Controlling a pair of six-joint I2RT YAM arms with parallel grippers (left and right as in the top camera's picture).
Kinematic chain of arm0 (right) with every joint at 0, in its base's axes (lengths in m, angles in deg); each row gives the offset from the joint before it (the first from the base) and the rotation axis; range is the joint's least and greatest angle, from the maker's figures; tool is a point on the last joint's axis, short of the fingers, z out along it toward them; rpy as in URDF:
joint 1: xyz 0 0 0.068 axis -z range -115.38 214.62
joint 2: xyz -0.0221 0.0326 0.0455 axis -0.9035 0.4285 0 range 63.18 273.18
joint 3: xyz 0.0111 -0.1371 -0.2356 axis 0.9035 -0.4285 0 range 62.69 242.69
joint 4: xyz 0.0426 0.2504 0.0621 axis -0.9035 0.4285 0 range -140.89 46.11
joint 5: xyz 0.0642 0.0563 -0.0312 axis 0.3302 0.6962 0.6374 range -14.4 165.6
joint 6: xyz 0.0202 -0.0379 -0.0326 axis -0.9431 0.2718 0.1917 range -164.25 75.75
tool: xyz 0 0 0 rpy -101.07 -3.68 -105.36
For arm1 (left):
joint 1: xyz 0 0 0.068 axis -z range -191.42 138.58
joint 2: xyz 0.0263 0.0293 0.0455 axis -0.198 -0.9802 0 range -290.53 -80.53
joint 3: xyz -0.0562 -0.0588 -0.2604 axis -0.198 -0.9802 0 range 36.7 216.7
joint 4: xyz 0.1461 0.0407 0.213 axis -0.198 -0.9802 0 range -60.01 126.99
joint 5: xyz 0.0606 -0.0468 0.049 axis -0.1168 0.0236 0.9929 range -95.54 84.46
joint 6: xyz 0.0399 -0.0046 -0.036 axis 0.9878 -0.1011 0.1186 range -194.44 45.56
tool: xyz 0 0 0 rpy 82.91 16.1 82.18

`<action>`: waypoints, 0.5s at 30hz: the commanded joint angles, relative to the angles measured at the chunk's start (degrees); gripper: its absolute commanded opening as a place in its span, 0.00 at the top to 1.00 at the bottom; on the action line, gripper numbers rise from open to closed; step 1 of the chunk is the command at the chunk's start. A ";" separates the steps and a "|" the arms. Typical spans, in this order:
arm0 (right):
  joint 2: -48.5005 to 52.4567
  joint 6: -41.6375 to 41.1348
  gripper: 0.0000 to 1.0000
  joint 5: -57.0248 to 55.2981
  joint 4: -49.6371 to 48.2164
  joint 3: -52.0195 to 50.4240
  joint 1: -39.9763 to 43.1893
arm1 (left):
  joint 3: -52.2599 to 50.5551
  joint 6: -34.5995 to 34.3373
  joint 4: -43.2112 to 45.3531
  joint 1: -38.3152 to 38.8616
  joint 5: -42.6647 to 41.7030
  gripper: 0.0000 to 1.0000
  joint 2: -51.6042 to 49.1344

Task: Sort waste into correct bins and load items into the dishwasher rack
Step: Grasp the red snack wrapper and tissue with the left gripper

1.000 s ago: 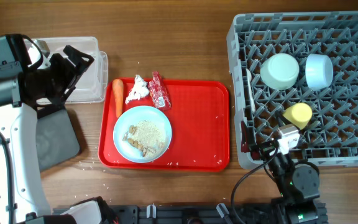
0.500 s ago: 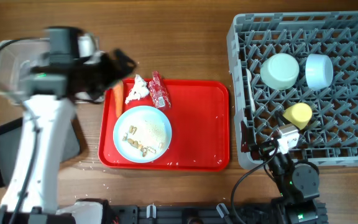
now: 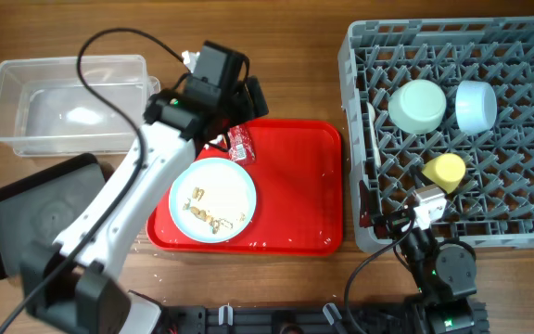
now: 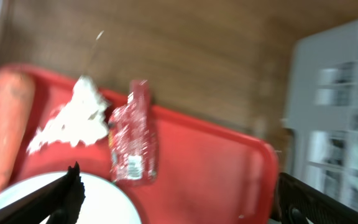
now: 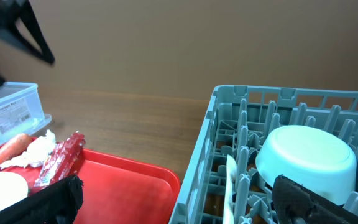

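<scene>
My left gripper [image 3: 241,100] is open and empty, above the back left corner of the red serving tray [image 3: 295,186]. In the left wrist view its fingers [image 4: 185,205] frame the red snack wrapper [image 4: 132,140], with the crumpled white tissue [image 4: 73,118] and orange carrot [image 4: 8,127] to the left. The pale-blue plate [image 3: 213,199] holds rice grains and brown crumbs. The grey rack [image 3: 508,213] holds the mint-green bowl [image 3: 417,105], light-blue bowl [image 3: 476,105] and yellow cup [image 3: 445,171]. A white spoon [image 5: 230,180] stands in its left edge. My right gripper [image 5: 182,205] is open and empty at the rack's front left corner.
The clear tub [image 3: 68,107] stands at the back left. The black tray [image 3: 35,218] lies in front of it. My left arm [image 3: 128,204] crosses over the red tray's left side, hiding the carrot and tissue from the overhead view.
My left arm has swung right, from over the clear tub to above the red tray's back left corner. The tub and black tray are now uncovered. The right arm has not moved.
</scene>
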 commanded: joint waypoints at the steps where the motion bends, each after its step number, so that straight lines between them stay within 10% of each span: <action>1: 0.22 0.70 0.00 -0.79 -0.17 -0.04 -0.07 | 0.17 -5.51 -2.01 0.81 3.21 0.08 -8.90; 15: 0.22 0.70 0.00 -0.79 -0.17 -0.04 -0.07 | 0.17 -5.68 3.56 0.17 3.85 0.34 -22.64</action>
